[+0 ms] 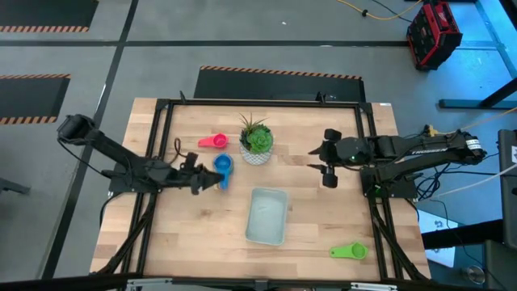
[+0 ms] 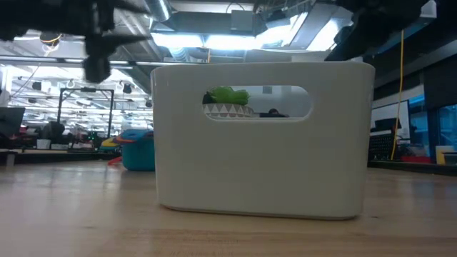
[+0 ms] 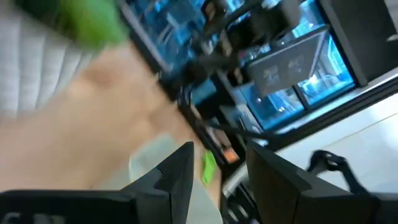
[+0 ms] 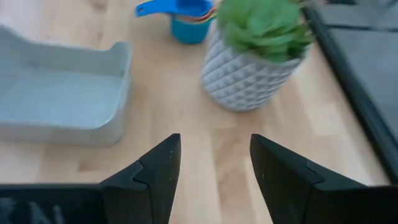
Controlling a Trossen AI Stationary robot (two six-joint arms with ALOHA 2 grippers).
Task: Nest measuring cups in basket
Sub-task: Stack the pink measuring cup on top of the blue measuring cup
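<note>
A: High view first. Where is the left gripper?

B: Over the table's left half, pointing toward the middle. The blue cup sits right at its tip, just past the fingers; its handle points toward the front edge.

A: Is it pinching the cup?

B: I cannot tell from above. In the left wrist view the two fingers stand apart with nothing between them, so the left gripper is spread and empty.

A: And the other cups?

B: The pink cup lies beyond the left gripper, toward the far edge, apart from the blue one. The green cup lies near the front edge, well away from both grippers, on the right gripper's side.

A: The basket?

B: Between the two grippers and nearer the front edge than either. No cup shows in it from above. In the low view its wall fills the middle, with the blue cup beside it, farther back.

A: The right gripper?

B: Hanging over the table's right half, aimed at the middle. Its wrist view shows the fingers parted, holding nothing. Ahead of it stands the plant pot, with the blue cup just behind that and the basket off to one side.

A: Does the pot touch the basket?

B: No, bare wood lies between them.
</note>
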